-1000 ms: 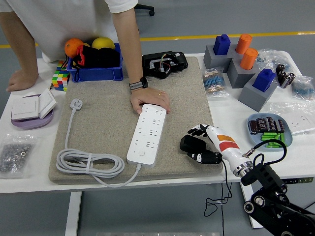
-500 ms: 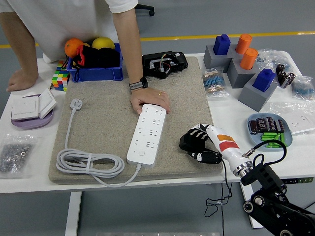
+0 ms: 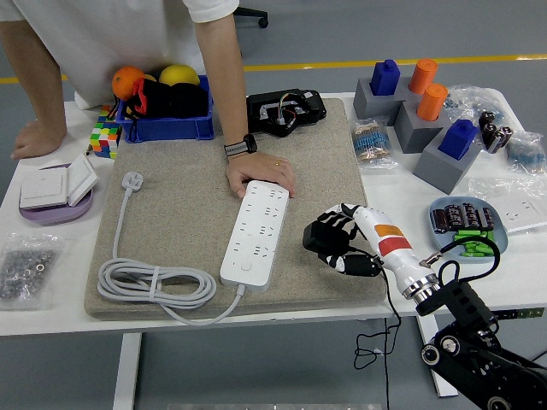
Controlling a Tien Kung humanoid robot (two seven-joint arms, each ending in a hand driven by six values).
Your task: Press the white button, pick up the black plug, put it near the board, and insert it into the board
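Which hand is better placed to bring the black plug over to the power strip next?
The right hand: it already grips the black plug on the mat, just right of the white power strip. The left arm is not in view.

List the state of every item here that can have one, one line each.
Robot's right hand: shut on the black plug, above the mat.
Black plug: held, not in any socket.
White power strip: flat on the beige felt mat, sockets empty; a person's hand rests on its far end.
White wall plug on the strip's cable: unplugged, lying on the mat.
White cable: coiled.
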